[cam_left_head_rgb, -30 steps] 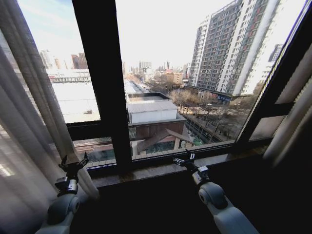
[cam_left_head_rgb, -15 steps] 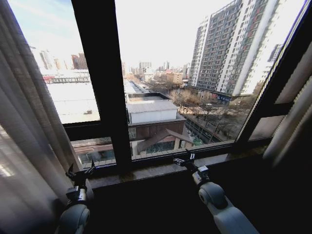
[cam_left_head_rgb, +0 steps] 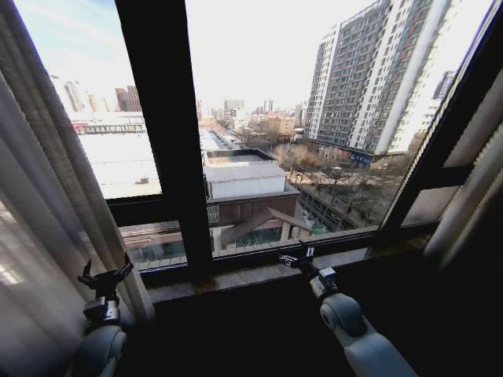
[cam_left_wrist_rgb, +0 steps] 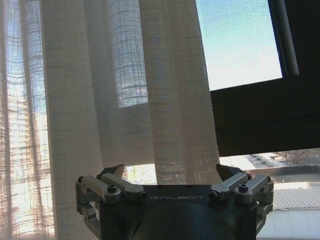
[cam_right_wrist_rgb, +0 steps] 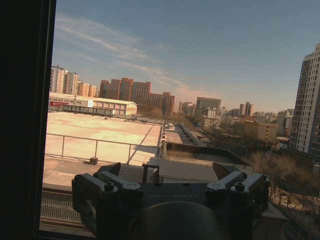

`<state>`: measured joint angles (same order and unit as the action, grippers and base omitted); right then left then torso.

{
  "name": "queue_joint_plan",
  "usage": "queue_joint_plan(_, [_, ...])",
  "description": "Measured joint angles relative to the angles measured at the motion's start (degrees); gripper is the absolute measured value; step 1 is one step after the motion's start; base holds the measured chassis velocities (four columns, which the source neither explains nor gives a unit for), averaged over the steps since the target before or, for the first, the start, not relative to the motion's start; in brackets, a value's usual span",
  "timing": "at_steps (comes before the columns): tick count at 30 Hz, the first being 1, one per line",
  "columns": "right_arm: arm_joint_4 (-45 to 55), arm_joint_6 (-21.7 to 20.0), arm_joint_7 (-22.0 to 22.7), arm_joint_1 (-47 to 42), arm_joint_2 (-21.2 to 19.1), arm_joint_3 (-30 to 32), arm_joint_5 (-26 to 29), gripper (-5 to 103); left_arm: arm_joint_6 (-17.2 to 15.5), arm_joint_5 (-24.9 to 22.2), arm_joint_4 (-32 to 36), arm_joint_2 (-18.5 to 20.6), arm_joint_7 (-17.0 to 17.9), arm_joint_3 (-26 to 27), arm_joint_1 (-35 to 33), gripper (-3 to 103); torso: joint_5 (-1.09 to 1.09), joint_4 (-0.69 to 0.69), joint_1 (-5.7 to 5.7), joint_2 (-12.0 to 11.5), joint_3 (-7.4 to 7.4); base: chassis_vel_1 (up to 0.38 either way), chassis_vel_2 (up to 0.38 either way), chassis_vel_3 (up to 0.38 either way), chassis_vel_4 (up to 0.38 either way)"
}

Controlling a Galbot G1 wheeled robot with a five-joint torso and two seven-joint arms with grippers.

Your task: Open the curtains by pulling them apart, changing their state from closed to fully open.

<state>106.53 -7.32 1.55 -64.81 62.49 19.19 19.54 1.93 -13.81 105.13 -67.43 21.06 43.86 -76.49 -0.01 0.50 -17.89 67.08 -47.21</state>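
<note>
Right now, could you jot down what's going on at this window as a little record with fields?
Left curtain: sheer white panel gathered at the left of the window
Right curtain: folds bunched at the far right
Window: glass uncovered, city outside
Left gripper: low beside the left curtain's edge, fingers spread open, holding nothing
Right gripper: at the window sill, fingers open, facing the glass

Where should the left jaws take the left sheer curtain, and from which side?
Best bet: its inner edge fold, beside the open left gripper. Come from the room side, pinching across one vertical pleat; the left curtain hangs in loose upright folds, so a narrow fold should fit between the jaws.
</note>
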Motion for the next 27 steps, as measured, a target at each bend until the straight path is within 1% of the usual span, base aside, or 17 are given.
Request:
queue_joint_plan(2, [0.0, 0.0, 0.0, 0.0, 0.0, 0.0, 0.0, 100, 0.1, -1.6, -2.7, 1.9, -0.5, -0.5, 2.1, 100, 0.01, 0.01, 0.00, 0.0, 0.00, 0.000, 0.000, 0.000, 0.000])
queue_joint_plan(3, [0.0, 0.0, 0.0, 0.0, 0.0, 0.0, 0.0, 100, 0.1, -1.6, -2.7, 1.9, -0.5, -0.5, 2.1, 100, 0.01, 0.01, 0.00, 0.0, 0.00, 0.000, 0.000, 0.000, 0.000])
queue_joint_plan(6, [0.0, 0.0, 0.0, 0.0, 0.0, 0.0, 0.0, 100, 0.1, -3.7, -5.6, 4.1, -1.6, -1.4, 4.4, 100, 0.00, 0.01, -0.01, 0.0, 0.00, 0.000, 0.000, 0.000, 0.000])
queue_joint_plan(7, [0.0, 0.0, 0.0, 0.0, 0.0, 0.0, 0.0, 100, 0.1, -5.2, -6.8, 5.1, -2.3, -1.9, 5.5, 100, 0.01, 0.01, -0.01, 0.0, 0.00, 0.000, 0.000, 0.000, 0.000])
queue_joint_plan(8, [0.0, 0.0, 0.0, 0.0, 0.0, 0.0, 0.0, 100, 0.1, -7.7, -8.3, 6.5, -3.6, -2.9, 6.9, 100, 0.01, 0.01, -0.01, 0.0, 0.00, 0.000, 0.000, 0.000, 0.000])
queue_joint_plan(9, [0.0, 0.0, 0.0, 0.0, 0.0, 0.0, 0.0, 100, 0.1, -7.7, -8.3, 6.5, -3.6, -2.9, 6.9, 100, 0.01, 0.01, -0.01, 0.0, 0.00, 0.000, 0.000, 0.000, 0.000])
queue_joint_plan(11, [0.0, 0.0, 0.0, 0.0, 0.0, 0.0, 0.0, 100, 0.2, -10.2, -9.4, 7.5, -5.2, -3.7, 7.8, 100, 0.01, 0.02, -0.02, 0.0, 0.00, 0.000, 0.000, 0.000, 0.000])
queue_joint_plan(15, [0.0, 0.0, 0.0, 0.0, 0.0, 0.0, 0.0, 100, 0.7, -11.0, -9.9, 7.5, -6.9, -4.1, 7.9, 100, 0.02, -0.01, -0.02, 0.0, 0.00, 0.000, 0.000, 0.000, 0.000])
queue_joint_plan(19, [0.0, 0.0, 0.0, 0.0, 0.0, 0.0, 0.0, 100, 1.3, -11.5, -11.4, 7.1, -9.0, -4.8, 8.7, 100, 0.01, 0.00, -0.01, 0.0, 0.00, 0.000, 0.000, 0.000, 0.000])
queue_joint_plan(24, [0.0, 0.0, 0.0, 0.0, 0.0, 0.0, 0.0, 100, 1.5, -11.6, -12.0, 6.7, -10.2, -5.9, 9.9, 100, 0.01, 0.00, -0.02, 0.0, 0.00, 0.000, 0.000, 0.000, 0.000])
queue_joint_plan(27, [0.0, 0.0, 0.0, 0.0, 0.0, 0.0, 0.0, 100, 1.0, -11.6, -12.1, 6.3, -10.3, -6.2, 10.6, 100, 0.01, 0.01, -0.01, 0.0, 0.00, 0.000, 0.000, 0.000, 0.000])
